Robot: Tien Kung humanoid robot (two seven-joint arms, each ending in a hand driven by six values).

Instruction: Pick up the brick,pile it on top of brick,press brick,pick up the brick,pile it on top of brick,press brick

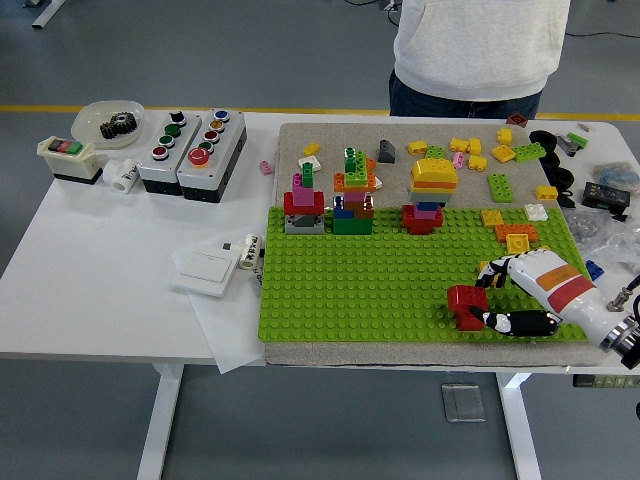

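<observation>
At the lower right of the frame the right hand (500,300) comes in over the table's near edge and is clamped on a red brick (466,305), one finger curving over its upper side and another (520,322) lying along its lower side; the brick is over another red brick that stands on the green baseplate (370,275), near the plate's front right corner, and whether it is still clear of the lower brick's studs or resting on them cannot be told. The step in hand looks like the piling, with the pressing to come. To do it well the hand should line the brick up over the red brick below, keep it level so its underside meets the target squarely, and lower it on. Further up, along the far edge of the plate in the middle of the frame, stand other stacks: a red stack (424,216) at centre, a tall mixed tower (353,195) to its left, and a red and pink stack (304,205) further left. Lowering gently matters, since a sideways nudge could put the two bricks out of line. The left hand does not show. At the top of the frame a person (480,50) stands behind the table
</observation>
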